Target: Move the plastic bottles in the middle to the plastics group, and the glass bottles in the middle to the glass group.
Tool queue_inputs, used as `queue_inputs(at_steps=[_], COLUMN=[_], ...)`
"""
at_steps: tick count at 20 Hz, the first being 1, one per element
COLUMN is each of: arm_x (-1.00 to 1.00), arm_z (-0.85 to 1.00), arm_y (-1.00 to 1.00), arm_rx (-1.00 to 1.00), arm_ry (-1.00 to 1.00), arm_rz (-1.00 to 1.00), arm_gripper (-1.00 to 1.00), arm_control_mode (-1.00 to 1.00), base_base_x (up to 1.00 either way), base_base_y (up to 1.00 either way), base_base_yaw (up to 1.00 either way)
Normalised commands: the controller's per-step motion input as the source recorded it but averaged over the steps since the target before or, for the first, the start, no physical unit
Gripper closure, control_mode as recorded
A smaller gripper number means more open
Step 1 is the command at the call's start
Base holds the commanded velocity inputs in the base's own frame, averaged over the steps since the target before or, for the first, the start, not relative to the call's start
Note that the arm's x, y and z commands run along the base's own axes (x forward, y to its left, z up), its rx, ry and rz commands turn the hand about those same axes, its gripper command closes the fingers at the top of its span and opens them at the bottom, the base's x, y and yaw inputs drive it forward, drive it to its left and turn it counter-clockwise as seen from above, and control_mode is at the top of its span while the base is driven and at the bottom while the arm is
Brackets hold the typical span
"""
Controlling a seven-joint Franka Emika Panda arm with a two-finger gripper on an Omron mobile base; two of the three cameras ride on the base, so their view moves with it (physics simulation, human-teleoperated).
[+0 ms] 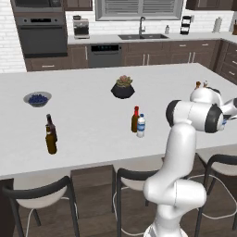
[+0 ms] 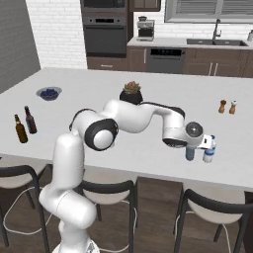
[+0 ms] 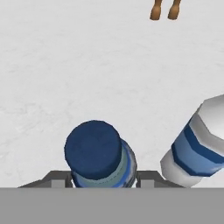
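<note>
My gripper (image 2: 190, 146) (image 3: 103, 178) is shut on the teal-blue plastic bottle (image 2: 189, 153) (image 3: 98, 153), whose dark blue cap sits between the fingers. The bottle is upright, low over the counter near its front right edge. Just to its right stands the plastics group, a clear water bottle (image 2: 209, 151) (image 3: 197, 146) with a blue-white label. In the middle of the counter the red-capped amber glass bottle (image 1: 135, 119) and the clear white-labelled plastic bottle (image 1: 140, 126) stand side by side. The glass group, two brown bottles (image 1: 51, 134) (image 2: 25, 126), is at the far left.
Two small brown shakers (image 2: 227, 106) (image 3: 164, 11) stand behind the water bottle. A potted succulent (image 1: 123, 87) (image 2: 131, 92) sits mid-counter and a bowl of blueberries (image 1: 37, 98) (image 2: 49, 92) at the back left. Stools (image 1: 134, 183) line the front edge.
</note>
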Motion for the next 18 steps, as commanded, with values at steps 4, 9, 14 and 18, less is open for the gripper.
queue_inputs(at_steps=[4, 9, 14, 18], arm_x=[0.00, 0.00, 0.00, 0.00], arm_z=[-0.07, 0.08, 0.00, 0.02], arm_y=[0.00, 0.00, 0.00, 0.00], arm_rx=[0.00, -0.01, 0.00, -0.01], arm_ry=[0.00, 0.00, 0.00, 0.00], arm_rz=[0.00, 0.00, 0.00, 0.00], arm_gripper=[1.00, 1.00, -1.00, -1.00], arm_control_mode=[-1.00, -1.00, -1.00, -1.00], base_base_x=[0.00, 0.00, 0.00, 0.00], base_base_y=[0.00, 0.00, 0.00, 0.00], base_base_yaw=[0.00, 0.00, 0.00, 0.00])
